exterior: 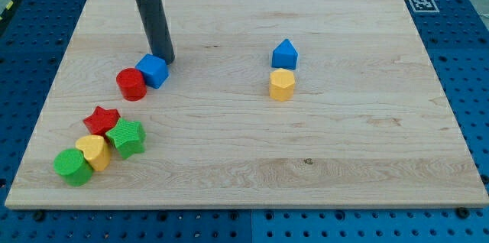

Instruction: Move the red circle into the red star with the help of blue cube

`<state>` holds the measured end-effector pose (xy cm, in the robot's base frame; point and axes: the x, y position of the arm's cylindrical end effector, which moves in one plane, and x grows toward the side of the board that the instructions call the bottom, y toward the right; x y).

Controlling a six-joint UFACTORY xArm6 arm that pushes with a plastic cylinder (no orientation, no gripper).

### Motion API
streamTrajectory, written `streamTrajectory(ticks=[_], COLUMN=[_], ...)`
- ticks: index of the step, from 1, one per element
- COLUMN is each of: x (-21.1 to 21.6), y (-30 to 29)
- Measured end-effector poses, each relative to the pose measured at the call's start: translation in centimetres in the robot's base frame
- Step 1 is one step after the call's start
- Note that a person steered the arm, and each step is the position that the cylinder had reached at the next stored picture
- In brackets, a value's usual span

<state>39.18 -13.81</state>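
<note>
The red circle (131, 84) lies at the view's left, touching the blue cube (153, 70) on its upper right. My tip (164, 60) rests just above and right of the blue cube, close against it. The red star (102, 120) lies below and left of the red circle, with a gap between them.
A green star (126, 137), a yellow heart-like block (95, 150) and a green circle (73, 166) cluster around the red star at the lower left. A blue triangle block (284, 53) and a yellow hexagon (282, 85) sit right of centre. The wooden board (321, 166) ends near the cluster.
</note>
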Motion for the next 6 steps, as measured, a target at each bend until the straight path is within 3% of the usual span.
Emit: streamTrajectory(ticks=[4,6], x=[6.3,4.0], y=[-2.5,1.0])
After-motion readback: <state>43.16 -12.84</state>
